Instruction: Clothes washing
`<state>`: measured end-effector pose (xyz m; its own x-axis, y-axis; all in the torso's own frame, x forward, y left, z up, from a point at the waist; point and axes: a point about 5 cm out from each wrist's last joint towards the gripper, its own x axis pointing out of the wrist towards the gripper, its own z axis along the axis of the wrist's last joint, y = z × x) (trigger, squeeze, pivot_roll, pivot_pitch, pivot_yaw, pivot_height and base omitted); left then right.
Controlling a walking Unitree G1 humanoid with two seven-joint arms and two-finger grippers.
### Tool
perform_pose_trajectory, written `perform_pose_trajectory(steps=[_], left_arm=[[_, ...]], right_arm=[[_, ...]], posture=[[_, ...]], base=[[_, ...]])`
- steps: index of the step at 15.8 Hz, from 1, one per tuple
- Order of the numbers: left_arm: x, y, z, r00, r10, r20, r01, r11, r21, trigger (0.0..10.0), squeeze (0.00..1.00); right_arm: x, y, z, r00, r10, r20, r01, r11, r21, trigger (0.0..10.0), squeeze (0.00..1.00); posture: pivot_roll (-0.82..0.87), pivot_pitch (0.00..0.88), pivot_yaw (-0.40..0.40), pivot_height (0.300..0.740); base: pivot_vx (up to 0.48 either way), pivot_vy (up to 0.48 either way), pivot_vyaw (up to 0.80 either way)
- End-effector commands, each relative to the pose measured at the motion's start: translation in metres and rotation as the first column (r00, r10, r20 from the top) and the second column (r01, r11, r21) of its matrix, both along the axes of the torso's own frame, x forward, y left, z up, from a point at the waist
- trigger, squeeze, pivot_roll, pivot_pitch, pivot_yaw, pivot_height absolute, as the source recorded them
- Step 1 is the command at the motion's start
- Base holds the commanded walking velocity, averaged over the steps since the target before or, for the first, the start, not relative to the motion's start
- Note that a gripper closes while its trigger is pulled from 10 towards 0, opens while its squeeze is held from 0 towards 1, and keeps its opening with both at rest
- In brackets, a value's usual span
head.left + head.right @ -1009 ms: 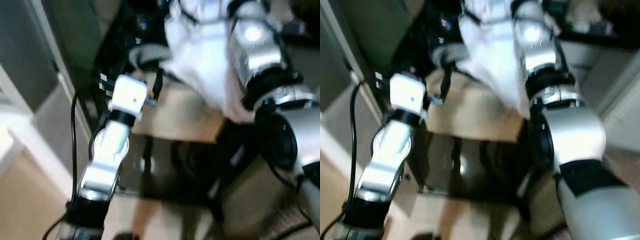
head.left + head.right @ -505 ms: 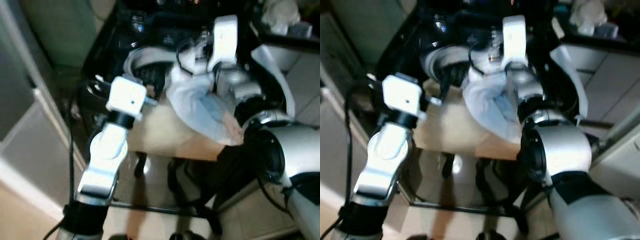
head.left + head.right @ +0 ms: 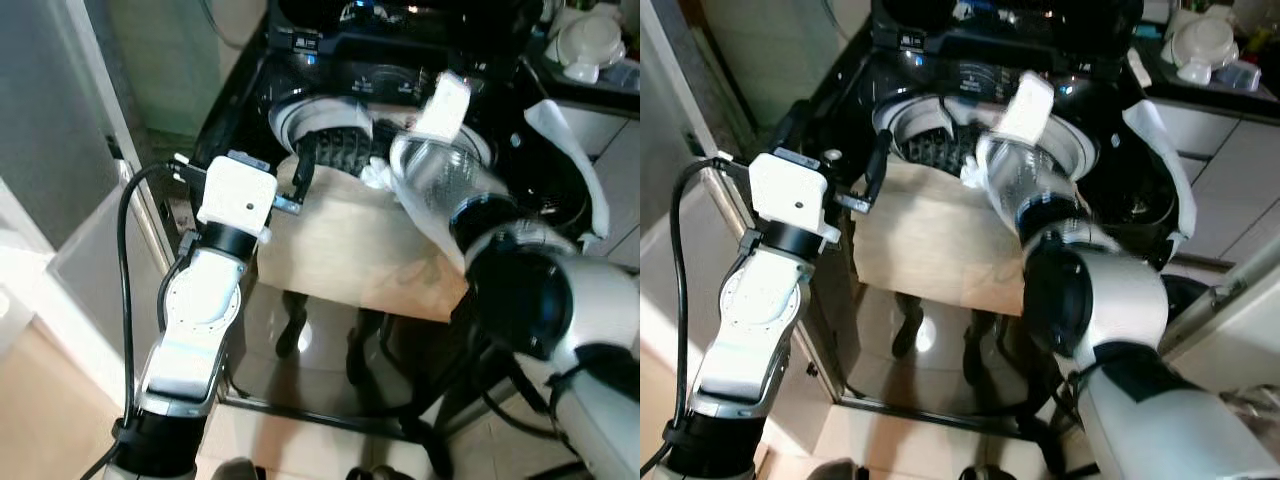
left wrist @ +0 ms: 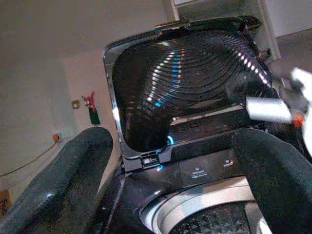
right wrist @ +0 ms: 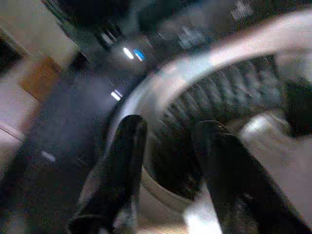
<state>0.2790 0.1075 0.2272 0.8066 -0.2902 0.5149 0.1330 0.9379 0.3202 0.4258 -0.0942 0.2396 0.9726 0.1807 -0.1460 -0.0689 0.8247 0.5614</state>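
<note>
Right gripper [image 5: 165, 161] fingers spread apart, empty, over the drum [image 3: 940, 150]. Left gripper [image 4: 170, 161] fingers wide, aimed at the raised lid [image 4: 185, 87]. White garment [image 3: 378, 172] at the drum's rim, beside beige board [image 3: 350, 245]. Long axis unclear.

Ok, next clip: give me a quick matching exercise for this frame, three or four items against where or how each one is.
Items:
1. washer lid
2. right gripper
3. left gripper
4. white garment

States:
A. lying at the drum's rim
B. raised open
C. open, over the drum
D. open, at the drum's near-left rim

Pairs: 1-B, 2-C, 3-D, 4-A
</note>
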Motion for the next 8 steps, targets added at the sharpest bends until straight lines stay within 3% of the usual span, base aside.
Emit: perform_pose_trajectory(steps=[1,2,3,4,5,6,7,8], left_arm=[[-0.001,-0.004,0.003,1.000,-0.016,0.004,0.016,1.000,0.008,10.0,0.00],[-0.001,-0.003,0.002,1.000,-0.015,0.004,0.015,1.000,0.009,10.0,0.00],[-0.001,-0.003,0.002,1.000,-0.014,0.002,0.014,1.000,0.011,10.0,0.00],[-0.001,-0.003,0.001,1.000,-0.011,0.000,0.011,1.000,0.011,10.0,0.00],[-0.001,-0.003,0.001,1.000,-0.011,-0.001,0.011,1.000,0.011,10.0,0.00],[-0.001,-0.005,0.000,1.000,-0.014,-0.004,0.014,1.000,0.016,10.0,0.00],[-0.002,-0.005,0.000,1.000,-0.012,-0.005,0.012,1.000,0.016,10.0,0.00],[-0.002,-0.003,-0.003,1.000,-0.005,-0.018,0.005,1.000,0.010,10.0,0.00]], right_arm=[[0.002,-0.006,0.015,0.999,-0.019,0.047,0.017,0.999,0.038,10.0,1.00],[0.004,-0.009,0.027,0.993,-0.036,0.114,0.034,0.999,0.014,10.0,1.00],[0.005,-0.017,0.053,0.966,-0.073,0.248,0.095,0.992,-0.078,10.0,1.00],[0.004,-0.026,0.076,0.914,-0.087,0.396,0.189,0.955,-0.226,10.0,1.00],[0.003,-0.028,0.081,0.893,-0.087,0.441,0.230,0.932,-0.282,10.0,1.00],[0.002,-0.029,0.087,0.862,-0.046,0.506,0.281,0.872,-0.400,10.0,1.00],[0.001,-0.028,0.087,0.851,-0.019,0.525,0.284,0.858,-0.428,10.0,0.00],[-0.002,-0.030,0.080,0.830,0.048,0.555,0.267,0.840,-0.473,10.0,0.00]], posture=[[0.15,0.026,-0.066,0.740],[0.15,0.027,-0.065,0.740],[0.15,0.026,-0.067,0.740],[0.14,0.025,-0.065,0.740],[0.14,0.024,-0.071,0.740],[0.14,0.022,-0.081,0.740],[0.14,0.023,-0.082,0.740],[0.14,0.012,-0.074,0.740]], base=[[0.000,0.000,0.00],[0.000,0.000,0.00],[0.000,0.000,0.00],[0.000,0.000,0.00],[0.000,0.000,0.00],[0.000,0.000,0.00],[0.000,0.000,0.00],[0.000,0.000,0.00]])
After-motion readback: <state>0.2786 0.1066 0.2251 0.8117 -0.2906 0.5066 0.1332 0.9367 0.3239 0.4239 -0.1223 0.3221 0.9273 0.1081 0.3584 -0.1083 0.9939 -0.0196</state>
